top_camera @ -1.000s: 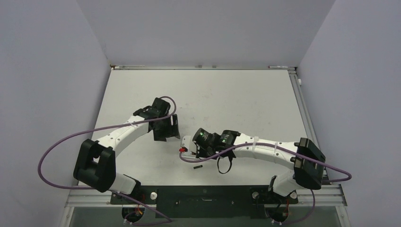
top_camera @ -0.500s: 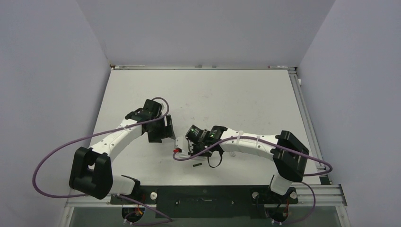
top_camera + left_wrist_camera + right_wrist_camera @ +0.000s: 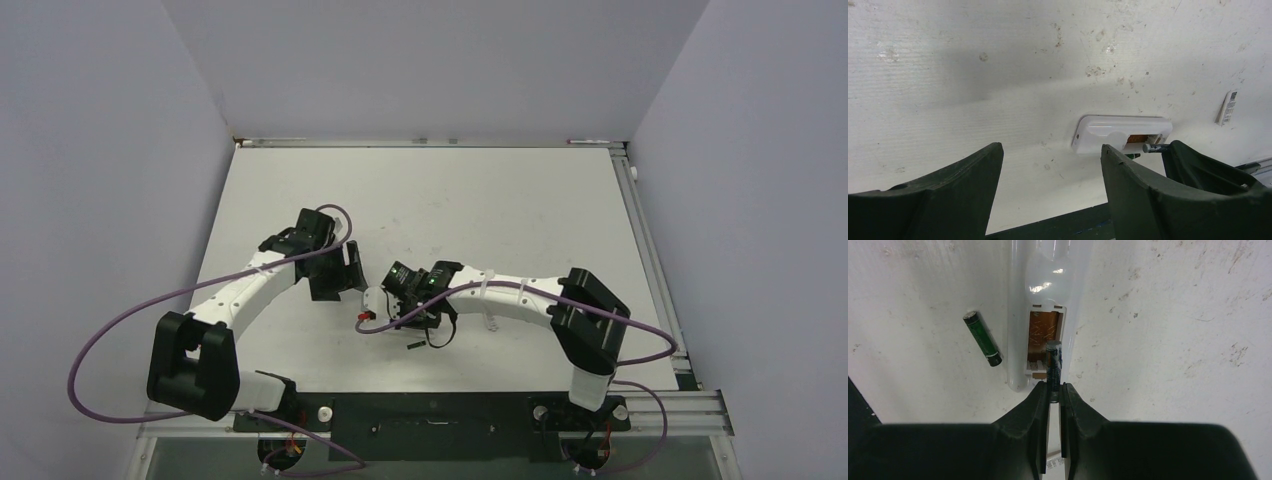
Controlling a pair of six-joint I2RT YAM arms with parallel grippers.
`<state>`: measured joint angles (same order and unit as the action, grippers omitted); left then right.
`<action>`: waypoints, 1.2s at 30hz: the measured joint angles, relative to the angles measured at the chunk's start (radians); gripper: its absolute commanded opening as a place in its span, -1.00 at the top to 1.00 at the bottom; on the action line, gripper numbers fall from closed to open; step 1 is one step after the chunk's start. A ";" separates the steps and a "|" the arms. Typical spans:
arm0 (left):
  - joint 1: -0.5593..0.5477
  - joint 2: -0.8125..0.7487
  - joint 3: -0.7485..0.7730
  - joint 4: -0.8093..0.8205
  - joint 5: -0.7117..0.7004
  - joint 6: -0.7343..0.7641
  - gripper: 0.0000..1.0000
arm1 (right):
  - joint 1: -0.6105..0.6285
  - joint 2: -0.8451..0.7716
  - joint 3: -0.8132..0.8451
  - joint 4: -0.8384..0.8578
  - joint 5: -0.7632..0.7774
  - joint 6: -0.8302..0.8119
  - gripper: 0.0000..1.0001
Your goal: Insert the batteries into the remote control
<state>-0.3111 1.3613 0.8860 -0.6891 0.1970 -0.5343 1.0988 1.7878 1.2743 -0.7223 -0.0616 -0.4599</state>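
The remote control is a white bar lying slot side up, its open battery slot showing a brown floor. My right gripper is shut on one dark battery and holds its free end over the slot's near right side. The second battery, green and black, lies on the table just in front of the remote. My left gripper is open and empty, a short way from the remote's end. In the top view the two grippers, left and right, flank the remote.
A small white barcode label lies on the table beyond the remote. The loose battery lies near the right wrist's hanging cable. The table's dark front rail runs along the near edge.
My right arm has lowered the battery toward the remote's slot. My left gripper has shifted a little left and stays open.
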 measured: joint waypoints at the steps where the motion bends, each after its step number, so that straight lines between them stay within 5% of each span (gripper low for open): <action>1: 0.003 0.000 0.000 0.001 0.002 0.000 -0.38 | 0.000 0.004 0.004 -0.006 0.000 0.000 0.83; 36: 0.084 -0.006 -0.007 0.005 0.068 0.008 -0.39 | 0.010 0.103 0.085 -0.080 -0.019 0.039 0.72</action>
<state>-0.2272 1.3556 0.8791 -0.6838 0.2646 -0.5262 1.1088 1.8904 1.3590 -0.8028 -0.0803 -0.4213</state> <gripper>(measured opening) 0.695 0.140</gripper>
